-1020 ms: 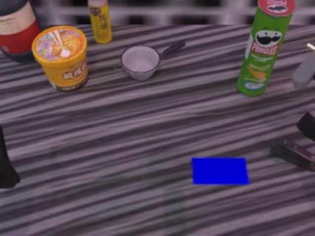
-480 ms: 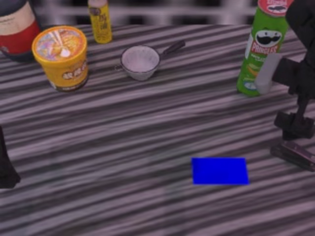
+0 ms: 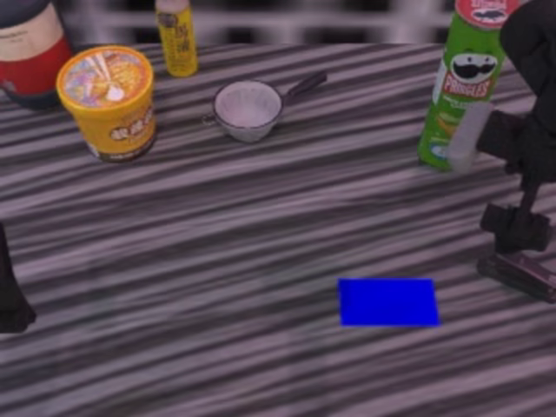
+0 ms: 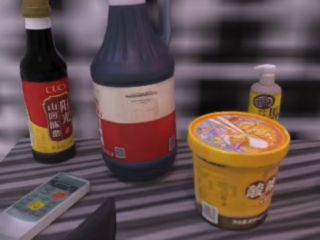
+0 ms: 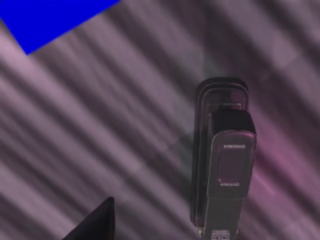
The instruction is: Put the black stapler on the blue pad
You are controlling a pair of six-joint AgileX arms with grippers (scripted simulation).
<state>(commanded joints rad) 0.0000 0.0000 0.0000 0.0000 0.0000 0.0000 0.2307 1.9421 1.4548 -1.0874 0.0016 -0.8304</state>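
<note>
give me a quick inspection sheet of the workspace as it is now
surface: table with a grey and dark striped top.
job's things: black stapler lies at the table's right edge, right of the blue pad and apart from it; pad is bare.
clutter: noodle cup, yellow pump bottle, small pan, green Pringles can, large red-labelled jug, soy sauce bottle, remote control, all along the far side.
grippers: right gripper hangs above the stapler, not gripping it; left gripper is parked at the left edge.
cables: nothing seen.
surroundings: blurred dark background behind the table.
</note>
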